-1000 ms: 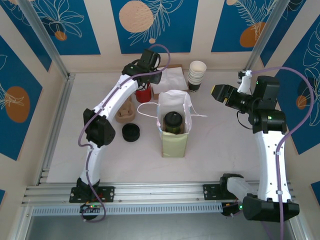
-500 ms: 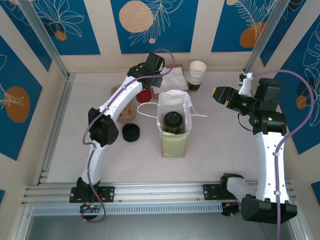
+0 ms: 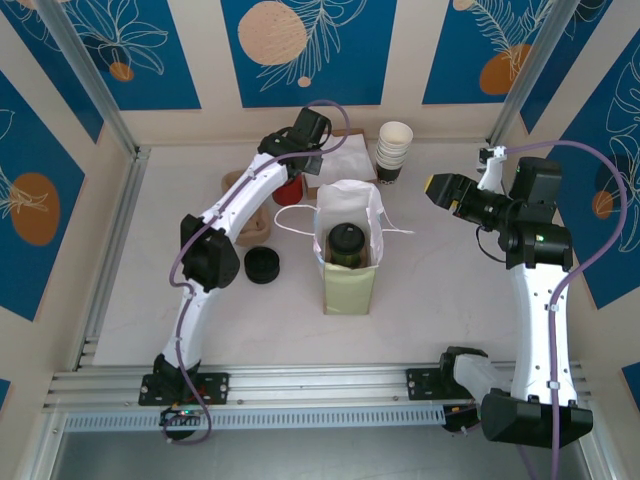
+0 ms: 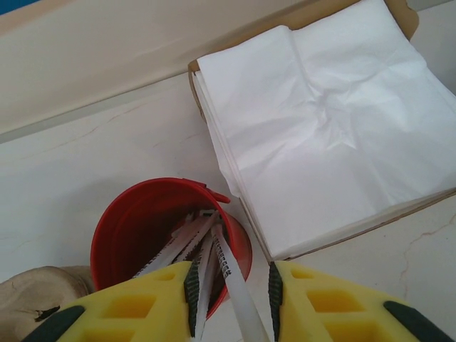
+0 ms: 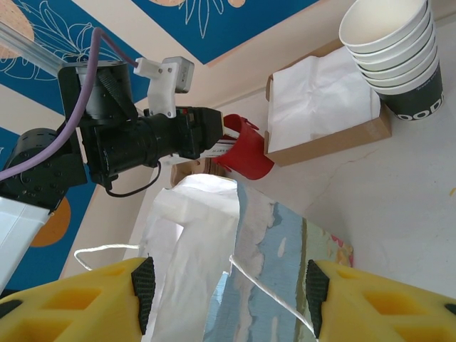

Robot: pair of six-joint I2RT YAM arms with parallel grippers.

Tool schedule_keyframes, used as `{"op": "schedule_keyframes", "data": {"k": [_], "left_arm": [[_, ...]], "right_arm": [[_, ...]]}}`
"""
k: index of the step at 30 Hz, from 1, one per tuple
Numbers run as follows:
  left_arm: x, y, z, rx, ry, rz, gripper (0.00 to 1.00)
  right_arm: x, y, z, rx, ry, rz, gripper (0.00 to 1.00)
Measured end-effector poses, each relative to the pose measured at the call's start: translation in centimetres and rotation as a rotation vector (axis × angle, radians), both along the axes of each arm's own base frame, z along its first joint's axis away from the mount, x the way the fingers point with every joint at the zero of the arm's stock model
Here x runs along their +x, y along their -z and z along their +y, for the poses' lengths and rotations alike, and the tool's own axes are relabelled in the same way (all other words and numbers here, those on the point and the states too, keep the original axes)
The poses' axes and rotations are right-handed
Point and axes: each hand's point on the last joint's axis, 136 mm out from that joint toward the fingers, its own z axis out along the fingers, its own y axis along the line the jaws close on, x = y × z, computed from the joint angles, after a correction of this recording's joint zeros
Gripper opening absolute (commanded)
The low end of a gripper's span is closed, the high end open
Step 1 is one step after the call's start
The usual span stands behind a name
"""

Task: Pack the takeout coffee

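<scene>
Looking down from above, a pale worktop (image 3: 440, 290) carries an upright bag (image 3: 350, 292) at its centre, mouth open, with white handles spread to either side. The takeout coffee (image 3: 346, 241), a small cup under a round black lid, stands upright inside the bag. Left of the bag sits a squat stack of black lids (image 3: 262, 265), and beyond that a brown moulded cup carrier (image 3: 250, 222). At the back of the worktop a shallow cardboard tray (image 5: 328, 146) holds folded white napkins (image 4: 335, 128). Just right of it is a nested stack of lidless cream cups (image 3: 394, 150), the lowest one showing a dark band. A red cup (image 4: 135, 228) just left of the tray holds several thin white strips (image 4: 187, 239) with serrated ends, possibly sachets or stirrers; the print is too small to tell. The left arm stretches to the back of the worktop, and the left gripper (image 4: 231, 281) hangs directly over the red cup's rim, its yellow jaws a little apart with one white strip lying in the gap. The right gripper (image 5: 228, 288) hovers to the right of the bag, well apart from it and pointing towards it, jaws spread wide and holding nothing
</scene>
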Motion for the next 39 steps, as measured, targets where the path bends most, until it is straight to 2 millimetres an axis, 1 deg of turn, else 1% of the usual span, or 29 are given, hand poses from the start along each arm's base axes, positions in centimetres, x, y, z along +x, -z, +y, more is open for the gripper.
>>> {"op": "schedule_keyframes", "data": {"k": [10,16,21,24,28,32,39], "left_arm": [[0.2,-0.1,0.0,0.003,-0.006,-0.007,0.3],[0.5,1.2,0.1,0.022,-0.014,0.006,0.28],[0.6,2.3,0.0,0.036,-0.016,0.022,0.24],[0.6,2.5,0.0,0.037,-0.016,0.023,0.21],[0.8,1.7,-0.1,0.026,-0.015,0.007,0.17],[1.2,-0.2,-0.3,0.0,-0.015,-0.032,0.16],[1.1,-2.3,-0.3,-0.018,-0.01,-0.066,0.12]], "right_arm": [[0.0,0.0,0.0,0.006,-0.005,-0.003,0.6],[0.1,-0.2,0.0,0.006,-0.006,-0.01,0.6],[0.1,-0.2,0.0,0.007,-0.007,-0.012,0.6],[0.3,-0.1,0.0,0.008,-0.007,-0.011,0.6],[0.5,0.0,-0.1,0.01,-0.009,-0.004,0.6],[0.6,0.1,0.0,0.013,-0.012,-0.001,0.6],[0.6,-0.1,0.1,0.017,-0.02,-0.011,0.59]]}}
